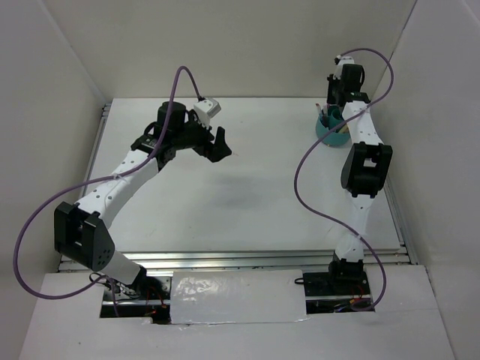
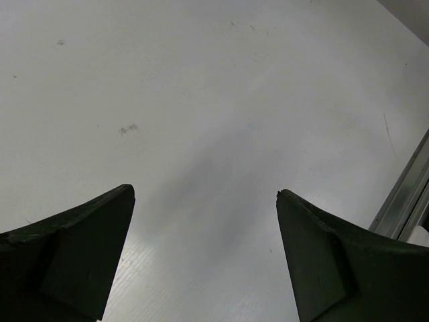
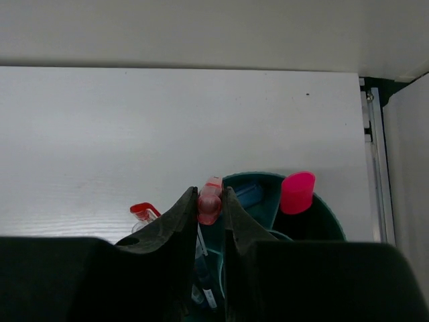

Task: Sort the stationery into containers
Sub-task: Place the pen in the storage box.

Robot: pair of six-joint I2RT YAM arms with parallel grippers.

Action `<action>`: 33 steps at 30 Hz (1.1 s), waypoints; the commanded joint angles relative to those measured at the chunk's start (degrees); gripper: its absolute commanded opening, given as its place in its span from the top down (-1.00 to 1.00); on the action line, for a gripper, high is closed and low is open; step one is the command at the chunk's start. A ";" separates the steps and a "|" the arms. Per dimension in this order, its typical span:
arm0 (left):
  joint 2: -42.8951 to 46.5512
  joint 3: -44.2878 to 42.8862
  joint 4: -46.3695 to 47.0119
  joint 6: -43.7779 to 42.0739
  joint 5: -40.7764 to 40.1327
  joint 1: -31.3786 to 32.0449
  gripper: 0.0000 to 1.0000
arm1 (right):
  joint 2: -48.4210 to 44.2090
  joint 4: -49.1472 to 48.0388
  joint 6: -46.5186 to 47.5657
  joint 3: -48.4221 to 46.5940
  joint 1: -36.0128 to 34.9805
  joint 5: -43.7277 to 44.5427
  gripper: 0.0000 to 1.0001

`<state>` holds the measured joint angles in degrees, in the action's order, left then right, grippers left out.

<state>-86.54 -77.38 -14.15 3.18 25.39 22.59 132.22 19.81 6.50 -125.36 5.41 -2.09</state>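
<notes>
The organiser cup (image 1: 330,136) stands at the upper right of the table (image 1: 247,195), with the right gripper (image 3: 209,192) over it clasping a pen (image 3: 210,205), a capped marker (image 3: 297,192) inside to the right, and the left gripper (image 1: 217,145) well apart, left of centre.

You'll note: tabletop (image 2: 201,100) matt white, lightly scuffed; organiser cup (image 3: 268,201) smooth teal plastic; red pen (image 3: 210,201) glossy plastic; jaws matt black.

worktop (image 2: 201,80) white, grey scuffs | left pincer (image 2: 205,192) black | right pincer (image 3: 210,193) black | pen (image 3: 210,205) between its fingers red | cup (image 3: 258,176) just beyond teal | capped marker to its right pink
</notes>
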 commanded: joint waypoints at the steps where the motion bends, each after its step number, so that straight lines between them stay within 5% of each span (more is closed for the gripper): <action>1: -1.17 -1.45 1.50 -0.11 0.54 -0.09 -0.99 | -1.88 -3.73 3.34 -2.79 -0.93 1.91 1.00; 24: -3.02 -2.07 0.88 0.69 0.72 -0.09 -0.98 | -0.48 -1.80 3.52 0.91 -0.40 3.67 0.98; 33: -3.37 -2.60 0.09 0.86 0.37 -0.26 -0.99 | -0.56 -1.62 3.87 0.82 -0.66 4.99 0.22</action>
<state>-89.58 -77.41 -14.24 3.31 25.39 22.59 132.35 18.94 9.80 -124.38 4.75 2.13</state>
